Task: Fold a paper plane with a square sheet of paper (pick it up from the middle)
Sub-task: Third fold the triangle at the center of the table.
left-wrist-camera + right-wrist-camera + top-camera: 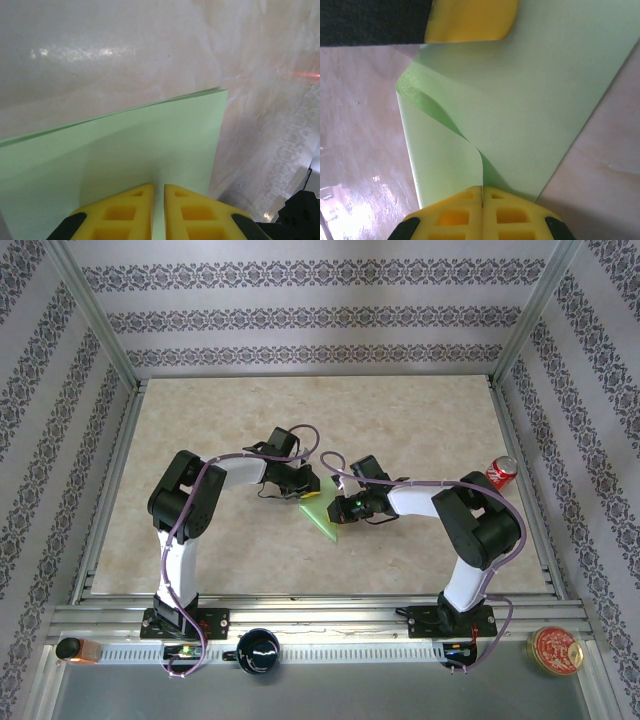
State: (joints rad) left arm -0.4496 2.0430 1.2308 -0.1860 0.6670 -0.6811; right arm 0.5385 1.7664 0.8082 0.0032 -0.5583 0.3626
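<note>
Where the two arms meet near the middle of the table (pixel 420 430), the square sheet of paper (pixel 323 514) shows as a light-green pointed shape, tip toward the near edge, held by the right gripper only.

Left gripper (pixel 159 192): yellow fingers slightly open with the green sheet showing between them, not yet clamped on the paper. Sheet in this view: two layers with matched edges, the upper edge slanting up to a corner at the right.

Right gripper (pixel 482 194): yellow fingers pressed together, pinching one thin layer of the sheet by its edge. That layer curls up from the flat part beneath. A yellow finger (pixel 470 20) of the other gripper rests on the sheet at the top of the right wrist view.

Red can (pixel 502 471): near the table's right edge, well apart from the paper.

Black mug (pixel 258 651): on the front rail, between the arm bases.
</note>
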